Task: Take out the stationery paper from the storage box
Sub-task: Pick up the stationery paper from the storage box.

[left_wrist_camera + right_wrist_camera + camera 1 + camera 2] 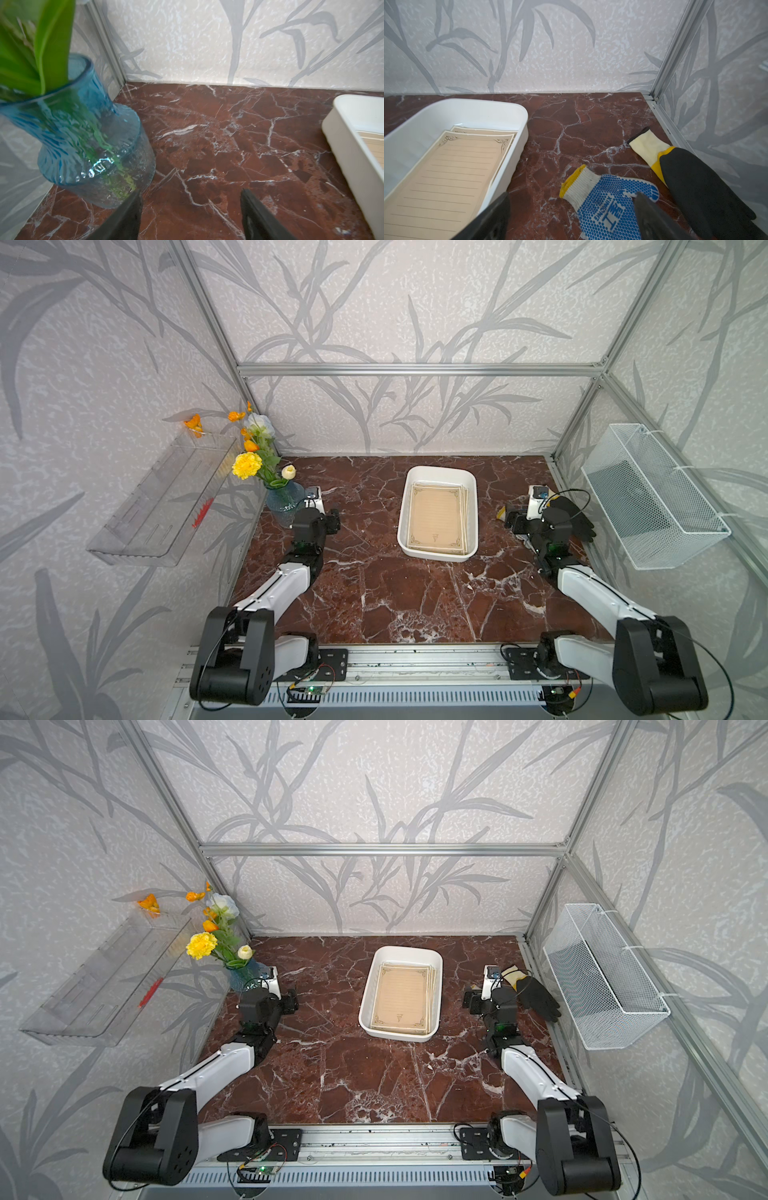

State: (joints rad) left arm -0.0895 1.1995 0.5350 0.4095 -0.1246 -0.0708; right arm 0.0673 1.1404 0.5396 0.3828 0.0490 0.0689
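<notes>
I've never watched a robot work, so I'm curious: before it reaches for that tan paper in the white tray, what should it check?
1. Stationery paper lies flat inside the storage box, uncovered: ok.
2. Left gripper open, empty: ok.
3. Right gripper open, empty: ok.
4. Room beside left gripper: blue vase stands close: not ok.
5. Room beside right gripper: dotted glove and black glove lie close: not ok.
6. Number of sheets stacked: cannot tell.
</notes>
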